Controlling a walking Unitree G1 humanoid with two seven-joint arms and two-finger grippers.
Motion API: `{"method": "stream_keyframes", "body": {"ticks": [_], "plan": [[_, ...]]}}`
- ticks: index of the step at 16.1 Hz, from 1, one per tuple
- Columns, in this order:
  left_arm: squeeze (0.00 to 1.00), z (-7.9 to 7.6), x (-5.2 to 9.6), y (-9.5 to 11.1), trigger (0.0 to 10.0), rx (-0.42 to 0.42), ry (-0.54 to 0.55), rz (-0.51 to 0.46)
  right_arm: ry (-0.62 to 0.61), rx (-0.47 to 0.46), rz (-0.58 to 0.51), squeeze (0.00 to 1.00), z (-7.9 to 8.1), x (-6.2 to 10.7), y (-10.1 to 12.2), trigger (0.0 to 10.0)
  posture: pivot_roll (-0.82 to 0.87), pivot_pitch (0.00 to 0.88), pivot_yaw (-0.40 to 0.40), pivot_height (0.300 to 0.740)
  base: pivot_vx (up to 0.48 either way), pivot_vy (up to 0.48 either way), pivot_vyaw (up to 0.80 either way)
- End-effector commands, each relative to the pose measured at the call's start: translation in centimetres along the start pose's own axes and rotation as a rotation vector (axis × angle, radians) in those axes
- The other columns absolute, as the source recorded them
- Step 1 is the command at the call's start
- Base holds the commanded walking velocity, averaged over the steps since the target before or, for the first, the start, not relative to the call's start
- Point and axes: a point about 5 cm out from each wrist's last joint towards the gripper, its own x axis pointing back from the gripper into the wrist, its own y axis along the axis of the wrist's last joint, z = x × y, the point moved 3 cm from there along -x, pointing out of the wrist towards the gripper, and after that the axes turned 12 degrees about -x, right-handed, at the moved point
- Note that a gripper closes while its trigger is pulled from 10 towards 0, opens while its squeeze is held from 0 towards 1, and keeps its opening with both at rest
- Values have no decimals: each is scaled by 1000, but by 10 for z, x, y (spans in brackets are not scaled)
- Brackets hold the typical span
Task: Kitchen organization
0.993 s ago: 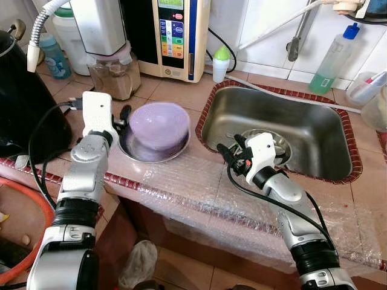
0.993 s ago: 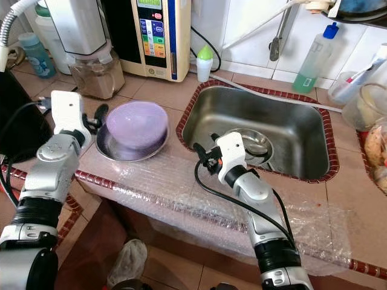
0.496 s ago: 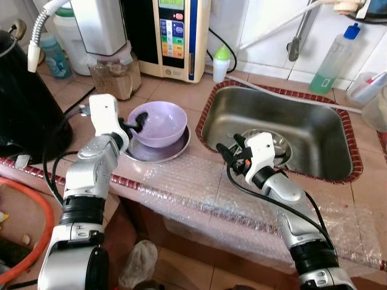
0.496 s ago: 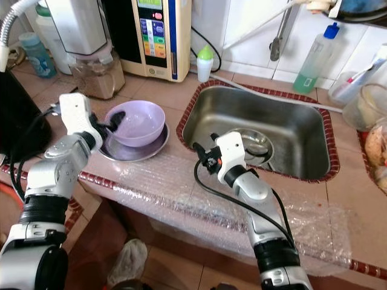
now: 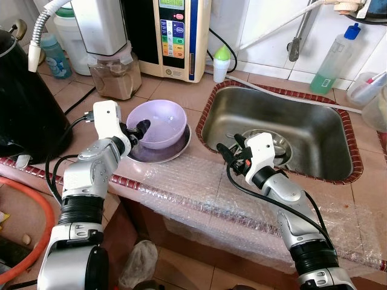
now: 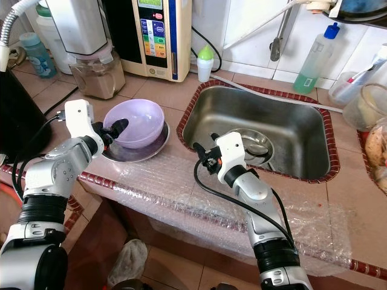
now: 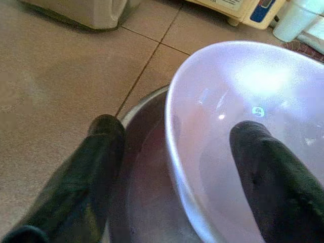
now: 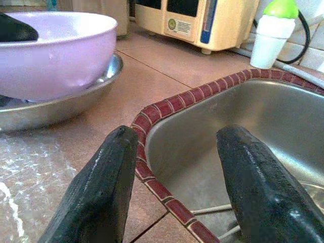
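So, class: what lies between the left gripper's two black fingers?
In the left wrist view, the rim of the lilac plastic bowl lies between the left gripper's fingers, one inside, one outside over the steel dish.

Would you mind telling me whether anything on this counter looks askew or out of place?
The purple bowl sits tilted in the steel dish, its rim straddled by the left gripper. Bubble wrap lies crumpled along the counter edge, odd beside a sink.

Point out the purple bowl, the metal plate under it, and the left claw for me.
purple bowl (image 5: pixel 164 121), left eye view, inner wall of the bowl.
metal plate (image 5: pixel 175 148), left eye view, bare front rim.
left claw (image 7: pixel 174 167), left wrist view, midway between its fingertips, at the bowl's rim.
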Motion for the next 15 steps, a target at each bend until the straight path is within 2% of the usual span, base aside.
{"method": "stream_keyframes", "body": {"ticks": [1,4,7,8,10,11,12,13,15], "plan": [[0,-3,-1,-2,0,22,-12,21,63,4,-14,0,7,2,6,10000,-44,0,35,740,0,0,0],[0,-9,-3,-4,0,31,-24,33,190,-11,-22,0,21,6,15,10000,-44,0,41,740,0,0,0],[0,-16,-6,-6,0,15,-41,42,294,-17,26,0,31,12,11,10000,-37,0,39,740,0,0,0],[0,-12,-7,-9,0,0,-32,49,345,-7,60,0,40,12,4,10000,-20,0,32,740,0,0,0],[0,-4,-6,-9,0,-11,-3,50,350,-16,68,0,45,9,2,10000,-9,0,21,740,0,0,0],[0,13,-2,-10,0,-26,66,43,348,-37,87,0,49,6,-5,10000,21,0,-1,740,0,0,0],[0,18,0,-7,0,-31,93,33,352,-48,93,47,50,6,-5,10000,35,0,0,740,0,0,0],[0,23,2,-3,0,-37,103,20,375,-65,92,973,54,5,-5,10000,48,0,-6,740,0,0,0],[0,30,5,-2,0,-85,135,9,342,-54,103,1000,50,0,-9,10000,60,0,-20,740,0,0,0]]}}
